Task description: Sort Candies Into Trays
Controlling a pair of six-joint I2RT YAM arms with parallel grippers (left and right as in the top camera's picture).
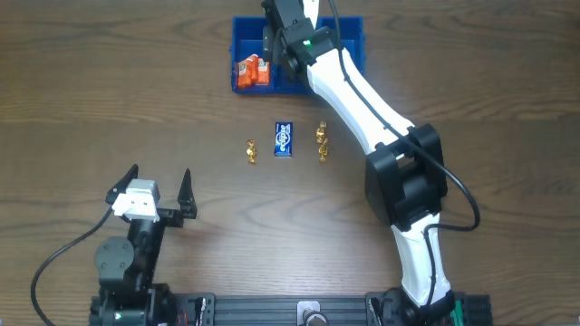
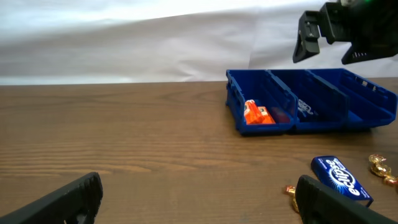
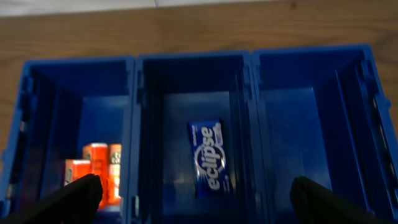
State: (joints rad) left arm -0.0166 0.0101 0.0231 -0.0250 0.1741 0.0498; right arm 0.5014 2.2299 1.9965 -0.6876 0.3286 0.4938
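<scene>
Your left gripper (image 1: 160, 172) sits lowest and closest, in the lower left of the top view, with its two fingers spread wide, grasping nothing and touching no candy. Your right gripper (image 3: 199, 191) is also fully spread and carries nothing; it hangs above the blue tray (image 1: 349, 27) at the upper centre of the top view, and its own camera looks straight down into the three compartments. In that wrist view the left compartment holds the orange candies (image 3: 99, 168), bunched at its lower end. The middle compartment holds one blue mint pack (image 3: 210, 157), lying flat and lengthwise. On the wooden table (image 1: 91, 91), just below the tray in the top view, a second blue pack (image 1: 284, 139) lies at the centre of the frame. One gold-wrapped candy (image 1: 252, 150) lies just to its left, and a pair of gold candies (image 1: 322, 143) just to its right, one above the other. All of these are well apart from both grippers.
</scene>
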